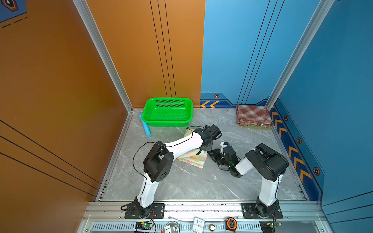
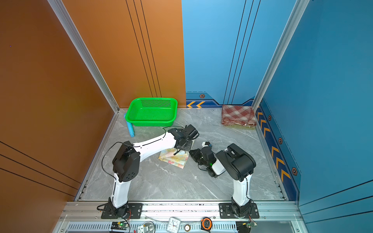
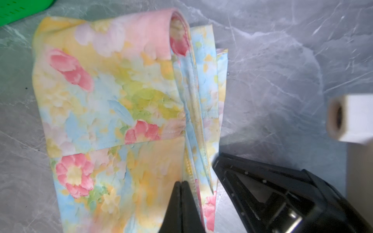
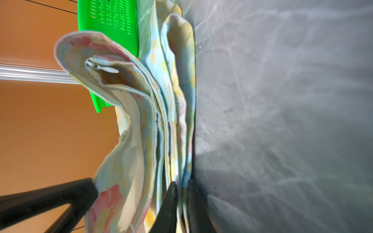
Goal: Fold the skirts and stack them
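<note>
The folded floral skirt [image 3: 113, 100] lies on the desk [image 1: 181, 181], its lower layers pinched by the right fingers [image 4: 167, 211], the left fingers [image 3: 173, 205] pressed together at its top fold. Stacking is judged next: a level carry to the plaid skirt [image 1: 253, 116], well beyond both.

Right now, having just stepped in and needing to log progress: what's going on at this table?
Both arms are at the folded floral skirt in the middle of the table. The right gripper is clamped on its lower layers at one edge. The left gripper is shut close by, but whether it pinches a layer is unclear. The plaid skirt lies folded in the far right corner, apparently on the olive-green skirt. The green basket stands at the back.
</note>
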Controlling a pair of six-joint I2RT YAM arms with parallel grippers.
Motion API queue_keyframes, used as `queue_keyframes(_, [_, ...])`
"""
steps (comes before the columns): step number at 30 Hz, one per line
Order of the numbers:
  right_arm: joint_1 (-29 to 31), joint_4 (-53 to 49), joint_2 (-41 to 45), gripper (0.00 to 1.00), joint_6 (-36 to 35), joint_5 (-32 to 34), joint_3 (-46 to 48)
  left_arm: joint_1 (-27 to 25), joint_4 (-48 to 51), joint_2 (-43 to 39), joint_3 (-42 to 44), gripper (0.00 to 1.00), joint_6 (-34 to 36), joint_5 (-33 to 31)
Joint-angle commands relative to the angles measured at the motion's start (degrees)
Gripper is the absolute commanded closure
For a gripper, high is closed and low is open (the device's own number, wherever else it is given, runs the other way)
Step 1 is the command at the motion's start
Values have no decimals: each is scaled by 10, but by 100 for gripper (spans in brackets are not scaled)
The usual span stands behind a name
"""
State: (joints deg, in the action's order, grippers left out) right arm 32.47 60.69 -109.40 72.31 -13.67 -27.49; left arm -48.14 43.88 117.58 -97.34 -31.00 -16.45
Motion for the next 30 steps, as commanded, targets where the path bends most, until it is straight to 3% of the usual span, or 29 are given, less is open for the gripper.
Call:
queue_keyframes(1, [12,-88,-39,86,5,6,16,-4,8,2,-21,100,-5,10])
queue_keyframes(14, [19,-91,-42,86,6,4,9,-5,3,76,-44,100,-21,31])
queue_keyframes(30, [22,-95,-52,86,5,-1,2,9,-43,96,11,100,-49,55])
